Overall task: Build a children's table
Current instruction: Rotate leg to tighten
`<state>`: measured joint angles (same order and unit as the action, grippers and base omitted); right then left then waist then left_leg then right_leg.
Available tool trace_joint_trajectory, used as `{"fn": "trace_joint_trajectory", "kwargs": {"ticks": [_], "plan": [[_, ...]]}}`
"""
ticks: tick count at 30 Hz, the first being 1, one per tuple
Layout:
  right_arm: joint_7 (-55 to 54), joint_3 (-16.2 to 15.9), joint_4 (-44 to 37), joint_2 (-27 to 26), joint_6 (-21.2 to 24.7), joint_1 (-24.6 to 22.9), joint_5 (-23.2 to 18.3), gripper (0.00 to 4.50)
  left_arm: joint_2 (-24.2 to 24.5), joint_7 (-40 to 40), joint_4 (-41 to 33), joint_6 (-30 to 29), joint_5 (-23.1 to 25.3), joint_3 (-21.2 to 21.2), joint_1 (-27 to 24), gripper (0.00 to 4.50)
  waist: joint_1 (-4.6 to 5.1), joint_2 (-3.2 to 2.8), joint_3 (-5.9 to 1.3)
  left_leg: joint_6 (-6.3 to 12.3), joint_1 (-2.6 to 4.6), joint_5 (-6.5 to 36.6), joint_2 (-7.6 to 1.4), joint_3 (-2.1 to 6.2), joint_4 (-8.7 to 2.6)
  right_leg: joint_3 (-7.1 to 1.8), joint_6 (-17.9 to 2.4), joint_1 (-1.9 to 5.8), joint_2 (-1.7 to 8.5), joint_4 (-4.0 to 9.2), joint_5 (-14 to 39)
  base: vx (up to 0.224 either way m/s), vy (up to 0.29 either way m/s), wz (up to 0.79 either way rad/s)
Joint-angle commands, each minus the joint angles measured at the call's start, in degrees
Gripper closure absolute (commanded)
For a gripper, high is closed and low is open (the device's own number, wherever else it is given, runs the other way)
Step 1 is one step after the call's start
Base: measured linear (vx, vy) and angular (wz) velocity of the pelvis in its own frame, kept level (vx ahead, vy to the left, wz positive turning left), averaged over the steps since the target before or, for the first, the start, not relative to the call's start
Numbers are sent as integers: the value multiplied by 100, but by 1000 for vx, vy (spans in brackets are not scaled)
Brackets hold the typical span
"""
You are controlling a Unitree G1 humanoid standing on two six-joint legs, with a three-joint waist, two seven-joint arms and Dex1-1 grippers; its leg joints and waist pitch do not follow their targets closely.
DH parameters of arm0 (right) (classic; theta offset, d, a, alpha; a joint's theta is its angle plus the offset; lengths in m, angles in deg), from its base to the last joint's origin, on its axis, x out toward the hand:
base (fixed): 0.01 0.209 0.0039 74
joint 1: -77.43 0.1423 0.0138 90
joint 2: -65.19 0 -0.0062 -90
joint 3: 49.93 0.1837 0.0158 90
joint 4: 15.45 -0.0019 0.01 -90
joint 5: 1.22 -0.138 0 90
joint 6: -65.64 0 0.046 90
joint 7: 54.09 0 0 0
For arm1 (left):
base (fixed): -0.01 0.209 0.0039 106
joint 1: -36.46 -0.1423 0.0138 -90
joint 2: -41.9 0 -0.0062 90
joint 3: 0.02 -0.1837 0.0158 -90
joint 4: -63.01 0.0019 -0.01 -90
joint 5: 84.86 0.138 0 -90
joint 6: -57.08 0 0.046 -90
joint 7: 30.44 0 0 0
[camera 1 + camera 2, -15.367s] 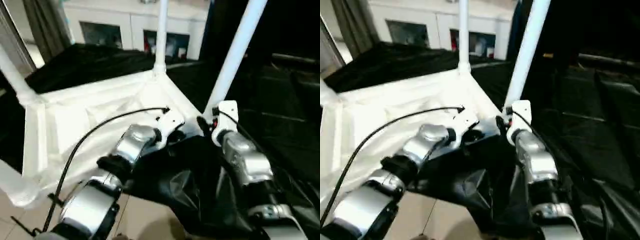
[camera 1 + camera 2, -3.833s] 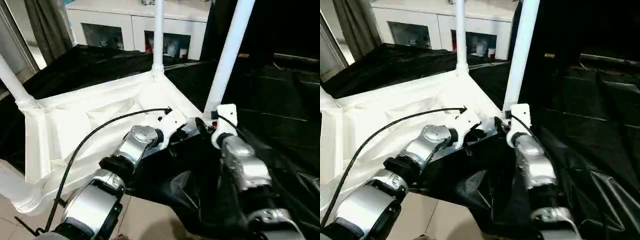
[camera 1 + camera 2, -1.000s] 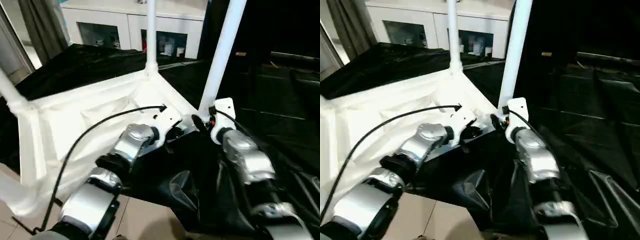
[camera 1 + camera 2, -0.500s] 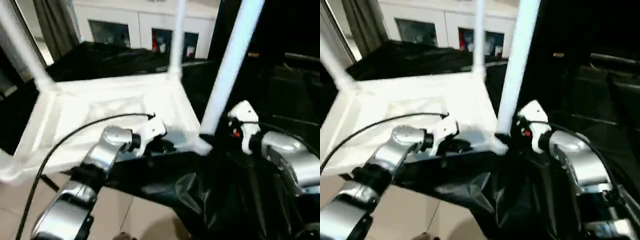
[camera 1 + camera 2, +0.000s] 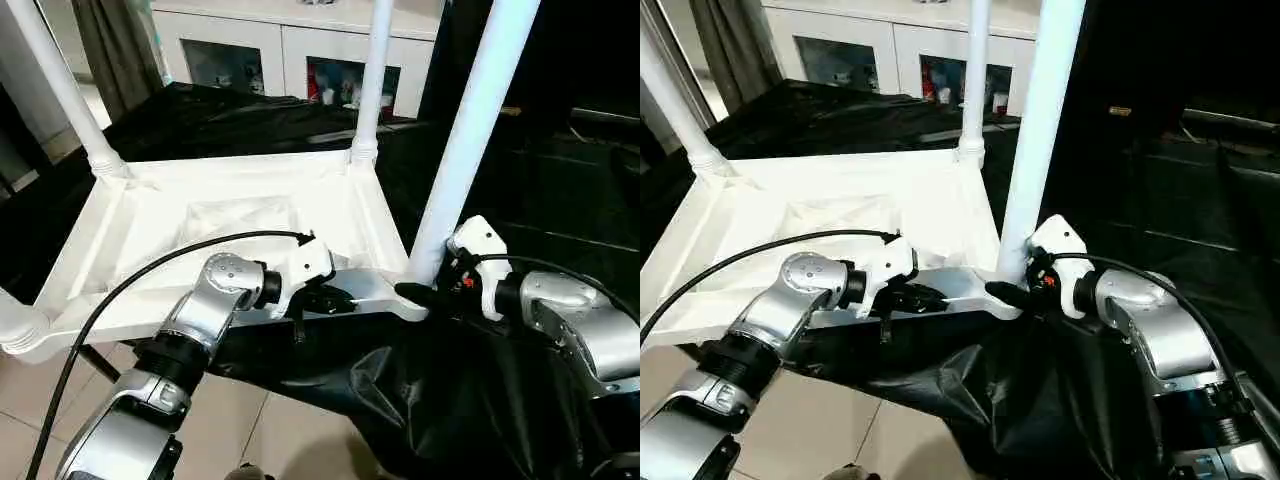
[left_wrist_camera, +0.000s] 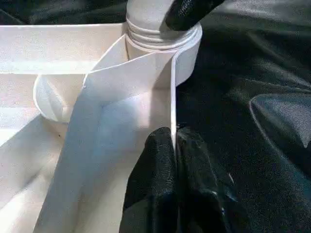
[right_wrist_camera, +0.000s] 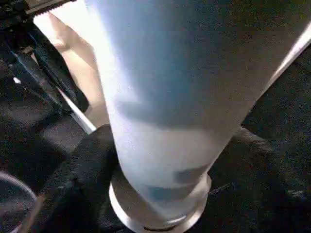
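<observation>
While the upturned tabletop [image 5: 230, 215] lay on black sheeting [image 5: 420, 390], the left gripper [image 6: 173, 145] pinched its near rim. At the near right corner socket [image 6: 163, 39] the right gripper [image 7: 160, 160] clasped the base of a standing leg [image 5: 470, 130]. Three more legs [image 5: 372, 80] rose from the remaining corners.

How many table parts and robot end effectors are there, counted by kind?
White tapered plastic tube legs: 4
White rectangular plastic tabletop: 1
Black two-fingered end effectors (left, right): 2
Total: 7
</observation>
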<state>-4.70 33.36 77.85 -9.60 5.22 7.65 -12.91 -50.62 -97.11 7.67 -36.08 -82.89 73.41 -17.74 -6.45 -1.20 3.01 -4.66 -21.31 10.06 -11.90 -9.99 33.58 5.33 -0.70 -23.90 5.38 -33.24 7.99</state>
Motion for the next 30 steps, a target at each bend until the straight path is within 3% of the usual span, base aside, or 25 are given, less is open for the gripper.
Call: {"fn": "trace_joint_trajectory", "kwargs": {"ticks": [1,6,11,15,18,19,20,24,30], "plan": [[76,-20,-130,48,34,-7,-83,128,-76,-138,-388,141,-325,100,81,450,13,103,-413,428,37,914,-107,-11,-350,-249,-1024,359,288,329,1472,0,0,0],[76,-20,-130,48,34,-7,-83,128,-76,-138,-388,141,-325,100,81,450,12,101,-406,411,48,989,-107,-13,-353,-245,-994,353,286,347,1612,0,0,0],[-74,58,-5,-182,45,-133,-166,169,-96,-1,-287,92,-244,79,111,450,14,94,-405,391,46,1043,-103,-12,-358,-246,-957,350,290,363,1693,0,0,0],[-1313,328,668,-937,-59,-4,89,208,-364,928,262,-112,36,191,372,450,52,105,-412,283,31,1030,-83,-5,-358,-228,-938,345,282,362,1755,0,0,0],[-2535,523,1194,-1616,25,155,325,228,-673,1871,848,-273,243,290,707,450,131,88,-401,121,69,1143,-61,-3,-373,-222,-896,312,262,391,1916,0,0,0],[-2817,540,1327,-1748,-4,201,410,236,-760,2089,977,-304,263,325,787,450,150,93,-398,87,45,1154,-52,5,-378,-221,-870,329,274,393,1968,0,0,0],[-3046,545,1434,-1845,-38,237,477,236,-831,2266,1078,-328,276,353,850,450,151,105,-412,87,53,1138,-49,12,-378,-214,-830,356,278,402,1961,0,0,0],[-4329,855,2419,-2725,-445,747,451,242,-1389,3417,1810,-338,313,492,1317,450,166,71,-411,82,105,1305,-22,-4,-368,-214,-766,311,290,471,2258,0,0,0],[-4566,980,2629,-3063,-657,1015,519,242,-1484,3482,2011,-146,364,481,1478,450,159,74,-412,197,66,1236,-38,7,-387,-213,-810,357,271,429,1837,0,0,0]]}}
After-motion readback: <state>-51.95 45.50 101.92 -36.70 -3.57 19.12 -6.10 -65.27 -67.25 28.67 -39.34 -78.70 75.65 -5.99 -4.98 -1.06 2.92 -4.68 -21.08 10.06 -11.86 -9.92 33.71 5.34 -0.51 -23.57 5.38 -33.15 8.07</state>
